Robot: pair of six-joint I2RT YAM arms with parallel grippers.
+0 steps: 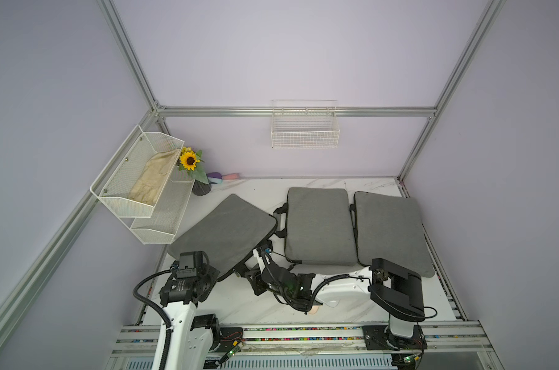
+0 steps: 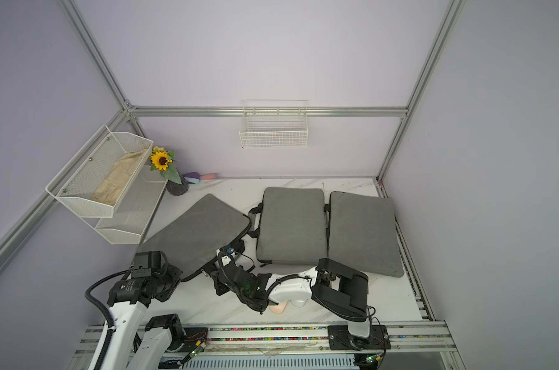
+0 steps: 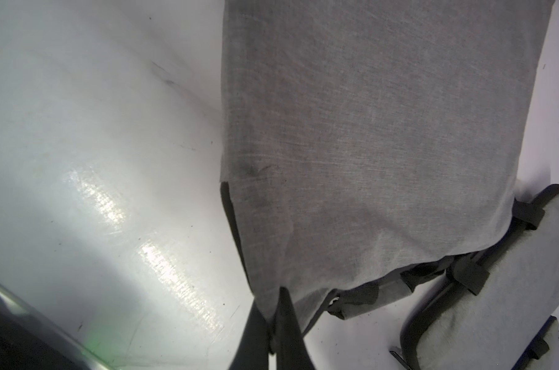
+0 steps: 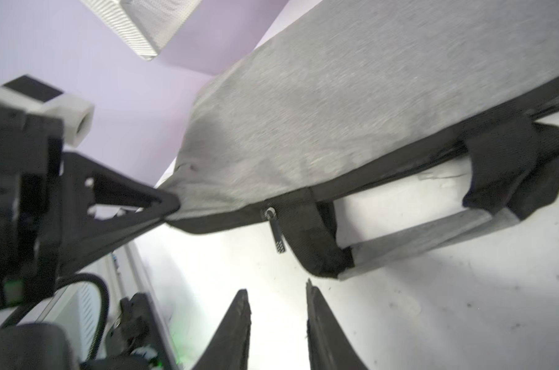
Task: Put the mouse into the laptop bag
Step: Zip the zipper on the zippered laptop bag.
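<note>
Left gripper clamps the floppy bag by its corner, left of centre; right gripper, jaws slightly parted and empty, faces the small zip pull, likely the surest hold.

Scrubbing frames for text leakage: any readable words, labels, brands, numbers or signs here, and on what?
No text can be read in any view.
White print on the left arm's black joint housing: too small to read.
Tilted laptop bag and its zipper pull: no lettering visible.

Left arm, right arm: white links, black joints, corrugated black cables; fingers tapered, black.
</note>
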